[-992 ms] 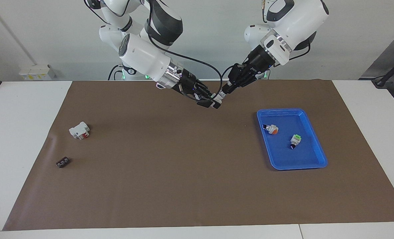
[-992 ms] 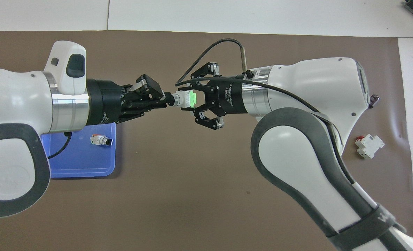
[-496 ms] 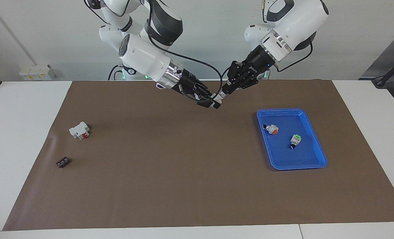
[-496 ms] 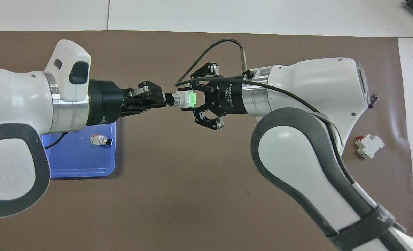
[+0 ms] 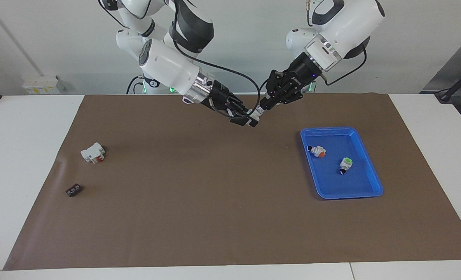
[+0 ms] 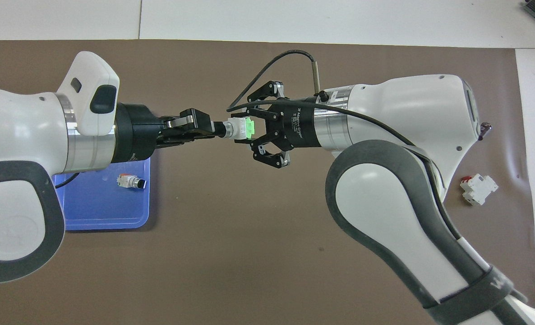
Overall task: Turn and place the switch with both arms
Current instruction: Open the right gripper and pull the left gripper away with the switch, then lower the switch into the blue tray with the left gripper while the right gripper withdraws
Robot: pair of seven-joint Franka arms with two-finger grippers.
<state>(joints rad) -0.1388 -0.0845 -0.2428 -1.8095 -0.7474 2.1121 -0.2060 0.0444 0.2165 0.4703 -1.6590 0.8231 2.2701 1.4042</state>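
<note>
Green glows at the end of the switch (image 5: 255,113), held in the air between my two grippers over the brown mat (image 5: 215,217), well inside its edges. In the facing view my right gripper (image 5: 247,119) is clamped on the switch's body, and my left gripper (image 5: 262,105) pinches the black knob end. Over the last second my left wrist has rolled, while the switch itself has not shifted. I judge the turning is under way, with placing yet to come.

From overhead, the switch (image 6: 239,128) lies level, my left gripper (image 6: 212,131) closed narrow on the knob, my right gripper (image 6: 246,129) gripping the body at the green end. The blue tray (image 6: 105,216) lies under my left arm.
</note>
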